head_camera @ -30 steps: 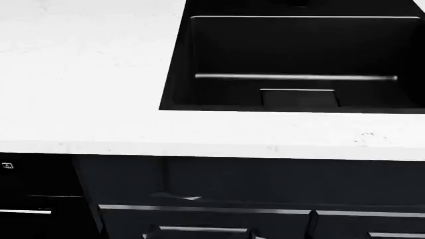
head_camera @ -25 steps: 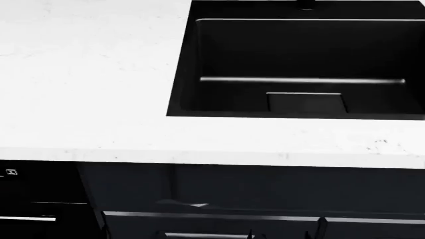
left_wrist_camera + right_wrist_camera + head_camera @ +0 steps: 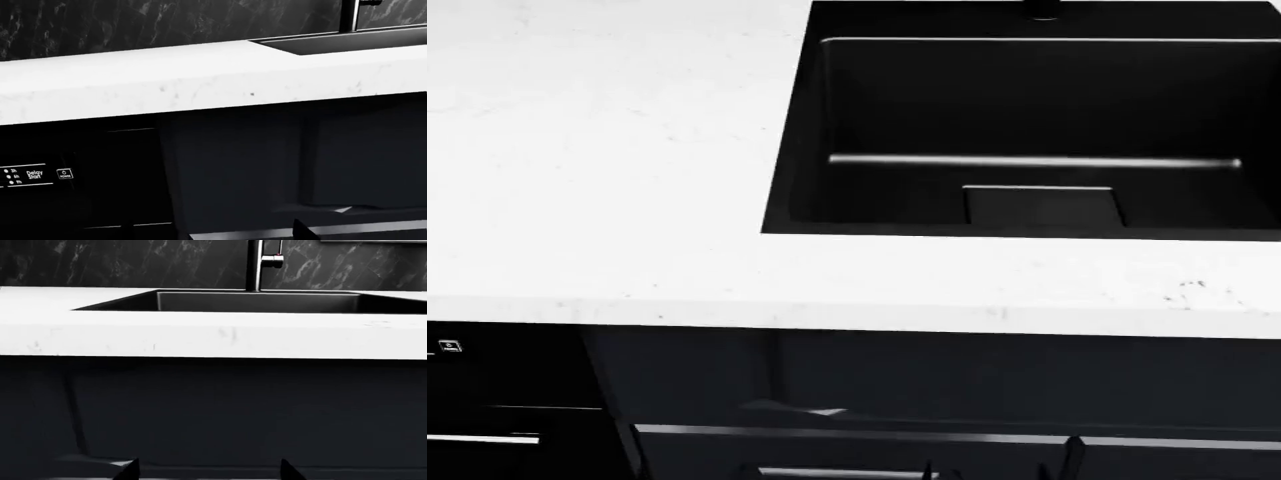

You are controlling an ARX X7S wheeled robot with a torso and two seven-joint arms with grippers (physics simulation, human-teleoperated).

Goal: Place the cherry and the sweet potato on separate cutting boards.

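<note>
Head view: white stone countertop (image 3: pixel 601 150) fills the left and the near edge; a black sink (image 3: pixel 1028 130) is set into it at right, cut off by the frame's right and top edges. A pale bar of light runs across the basin and a dark rectangular drain plate (image 3: pixel 1044 205) sits at its near floor. Below the counter edge the dark cabinet fronts (image 3: pixel 961 380) are hard to read; thin bright handle lines show near the bottom. Dark finger tips of both grippers poke up at the bottom edge. Right wrist view: two dark tips of the right gripper (image 3: pixel 208 471) stand well apart, nothing between them, facing the cabinet front below the counter lip, with the faucet (image 3: pixel 257 265) behind the sink. Left wrist view: two dark tips of the left gripper (image 3: pixel 303 230) show at the frame's edge, well apart. A dishwasher panel (image 3: pixel 33 175) with "Delay Start" and "Power" labels sits under the counter. The cherry, sweet potato and cutting boards appear in no view; their location cannot be told.
</note>
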